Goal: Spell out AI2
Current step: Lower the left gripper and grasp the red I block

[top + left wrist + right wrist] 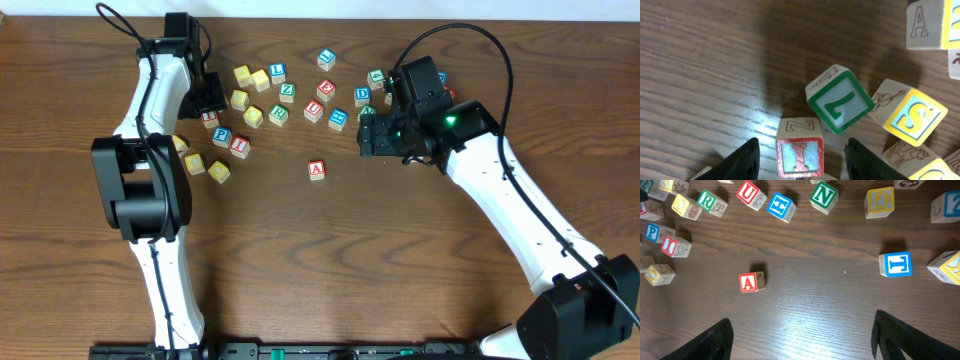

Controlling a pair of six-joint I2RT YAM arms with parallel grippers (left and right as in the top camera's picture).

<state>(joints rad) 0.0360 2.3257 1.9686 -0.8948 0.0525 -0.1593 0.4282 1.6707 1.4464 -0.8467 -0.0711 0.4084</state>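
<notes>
Clearly, I cube (800, 157) lies between left jaws.

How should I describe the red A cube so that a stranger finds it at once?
On the brown table, lettered cubes lie scattered in a band along the far side. The A cube sits alone in front of that band, near the table's middle. No cube touches it, and its border and letter are red.

Painted wooden cubes (751, 282), grained wood table (815, 310)
</notes>
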